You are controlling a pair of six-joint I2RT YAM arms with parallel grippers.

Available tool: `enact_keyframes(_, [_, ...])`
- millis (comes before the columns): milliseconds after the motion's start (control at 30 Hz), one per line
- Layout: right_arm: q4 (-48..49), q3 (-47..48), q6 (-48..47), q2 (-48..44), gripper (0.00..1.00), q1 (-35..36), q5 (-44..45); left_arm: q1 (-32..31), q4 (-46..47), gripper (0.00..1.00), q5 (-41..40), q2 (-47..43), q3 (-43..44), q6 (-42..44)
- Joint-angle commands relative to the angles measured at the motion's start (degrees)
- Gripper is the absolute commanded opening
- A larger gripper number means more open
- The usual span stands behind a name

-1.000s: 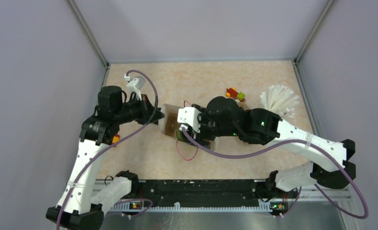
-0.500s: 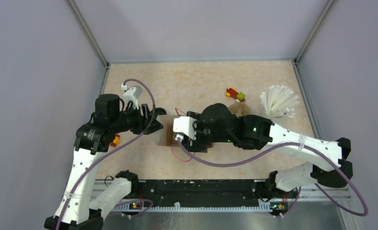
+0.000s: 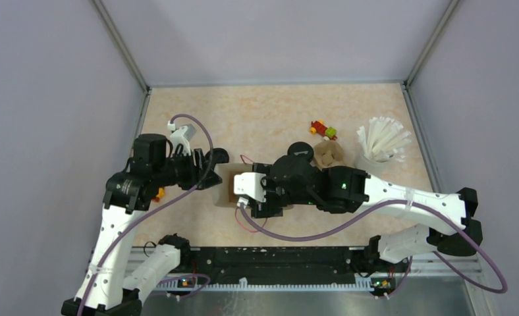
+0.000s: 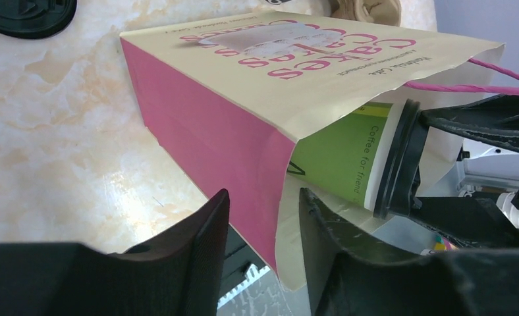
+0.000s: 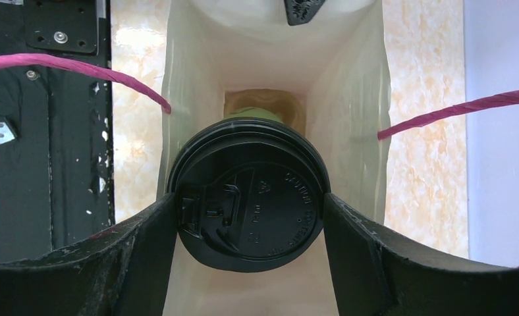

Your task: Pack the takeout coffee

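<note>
Top view: tan paper bag point(image 3: 224, 187) sits mid-way across the marbled beige table point(image 3: 270, 112). Both arms are bent in on it, one from each side. Upright or tipped, can't tell. Second black lid point(image 3: 301, 148), pulp carrier point(image 3: 327, 155) and straws point(image 3: 382, 139) are off to its right, with bare tabletop behind.

Left wrist: left gripper point(image 4: 263, 197) has its jaws parted, straddling the bag's pink gusset edge at the mouth. Green cup point(image 4: 332, 158) is half inside the mouth.

Right wrist: right gripper point(image 5: 250, 210) is clamped on the cup's round black lid, centred between smooth cream walls. Twisted pink handles point(image 5: 79, 69) splay outward.
</note>
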Motion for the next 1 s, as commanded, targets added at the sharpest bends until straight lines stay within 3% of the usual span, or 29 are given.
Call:
enact_keyframes(0, [2.81,0.16,-0.53,-0.11,0.66,1.14,2.42,0.21,1.28,0.44,-0.25,-1.29,-1.58,0.67])
enact_keyframes(133, [4.23,0.8,-0.97,0.06,0.66,1.39,7.73,0.21,7.1,0.18,1.97,-3.38,-4.28,0.51])
enact_keyframes(267, [5.9,0.32,-3.58,0.28,0.66,1.38,10.97,0.21,14.09,0.04,2.2,-4.0,-4.55,3.82])
enact_keyframes(433, [5.1,-0.35,-5.22,0.83,0.66,1.38,11.37,0.21,21.07,0.0,7.08,-3.85,-6.41,7.72])
enact_keyframes(600, [3.67,-2.02,-5.8,0.19,0.66,1.39,9.92,0.21,26.79,0.0,10.19,-5.34,-10.01,6.39])
enact_keyframes(667, [3.71,-3.17,-5.84,-0.29,0.66,1.36,8.81,0.22,27.24,0.1,9.32,-6.26,-11.27,5.46])
enact_keyframes(767, [3.7,-4.24,-5.75,-0.18,0.66,1.48,8.27,0.25,22.73,0.47,6.06,-6.56,-9.99,4.21])
enact_keyframes(800, [3.94,-4.5,-5.8,-0.08,0.66,1.53,8.65,0.21,19.49,0.54,4.37,-6.82,-9.12,3.54])
enact_keyframes(967, [5.12,-6.1,-6.2,-0.06,0.66,1.79,10.36,0.2,10.29,0.61,3.76,-8.11,-7.32,4.3])
